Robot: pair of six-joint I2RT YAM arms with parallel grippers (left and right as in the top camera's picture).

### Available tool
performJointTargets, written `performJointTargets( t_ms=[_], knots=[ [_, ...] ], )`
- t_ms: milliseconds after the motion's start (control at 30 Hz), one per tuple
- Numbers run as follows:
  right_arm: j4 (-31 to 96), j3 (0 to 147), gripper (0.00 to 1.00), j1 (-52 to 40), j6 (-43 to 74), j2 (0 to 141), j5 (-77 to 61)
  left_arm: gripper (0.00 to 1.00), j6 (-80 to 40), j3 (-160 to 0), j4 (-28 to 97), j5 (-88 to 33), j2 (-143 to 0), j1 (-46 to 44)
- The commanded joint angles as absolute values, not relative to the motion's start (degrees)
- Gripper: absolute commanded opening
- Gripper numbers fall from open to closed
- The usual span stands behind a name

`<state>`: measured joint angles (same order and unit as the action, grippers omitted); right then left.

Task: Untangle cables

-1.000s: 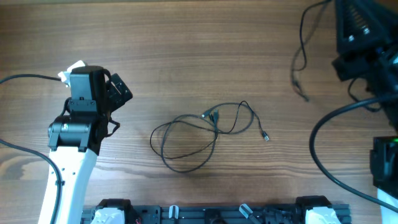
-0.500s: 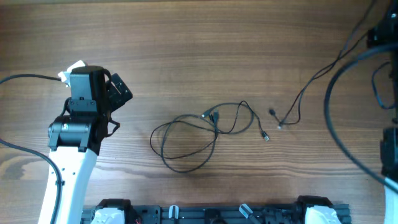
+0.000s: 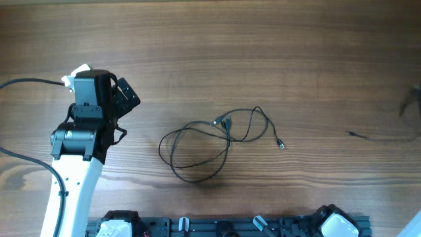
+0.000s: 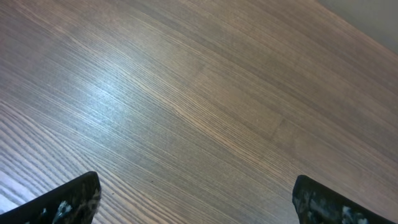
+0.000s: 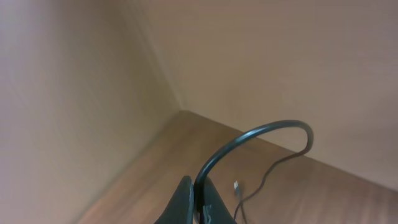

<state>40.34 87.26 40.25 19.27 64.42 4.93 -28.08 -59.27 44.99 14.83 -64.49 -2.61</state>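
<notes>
A bundle of thin black cables (image 3: pixel 210 141) lies looped together at the table's middle, with a small plug (image 3: pixel 281 145) at its right end. A separate thin cable (image 3: pixel 375 137) lies stretched along the far right edge. My left gripper (image 3: pixel 126 97) hovers at the left, far from the bundle. In the left wrist view it (image 4: pixel 196 202) is open and empty over bare wood. My right gripper is out of the overhead view. In the right wrist view it (image 5: pixel 198 200) is shut on a black cable (image 5: pixel 273 127) that arcs upward, and a thin strand with a plug (image 5: pixel 236 185) trails behind.
A dark rail with fixtures (image 3: pixel 223 227) runs along the table's front edge. A thick black arm wire (image 3: pixel 26 82) runs off to the left. The right wrist view shows a beige wall corner (image 5: pixel 168 74) beyond the table.
The right arm has left the overhead view to the right, pulling the separate cable away from the bundle to the far right edge. The left arm and the bundle have not moved.
</notes>
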Motion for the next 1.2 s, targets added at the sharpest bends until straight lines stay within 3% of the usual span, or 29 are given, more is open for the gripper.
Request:
performJointTargets(
  t_ms=[0,233,433,467,500,567,633,933,1167],
  knots=[
    [44.58,88.03,0.04,46.52,21.17,66.04,5.56,1.00,-27.40,-59.59,44.88,14.37,-63.86,-2.35],
    [50.43,88.01,0.04,54.70,21.21,72.25,5.48,1.00,-27.40,-59.59,44.88,14.37,-63.86,-2.35],
    [50.85,88.01,0.04,56.23,21.12,79.46,1.91,1.00,-27.40,-59.59,44.88,14.37,-63.86,-2.35],
    [51.16,88.01,0.13,56.23,21.17,80.49,1.34,1.00,-27.40,-59.59,44.88,14.37,-63.86,-2.35],
    [51.57,88.01,0.36,56.23,21.17,81.52,0.71,1.00,-27.40,-59.59,44.88,14.37,-63.86,-2.35],
    [52.71,88.01,0.70,56.23,21.15,83.55,-0.84,1.00,-27.40,-59.59,44.88,14.37,-63.86,-2.35],
    [53.60,88.01,0.98,56.23,20.99,85.06,-2.24,1.00,-27.40,-59.59,44.88,14.37,-63.86,-2.35],
    [55.75,88.01,1.00,56.21,13.89,86.52,-13.72,1.00,-27.40,-59.59,44.88,14.37,-63.86,-2.35],
    [60.88,88.01,1.00,54.24,-1.87,86.52,-37.47,1.00,-27.40,-59.59,44.88,14.37,-63.86,-2.35]
  ],
)
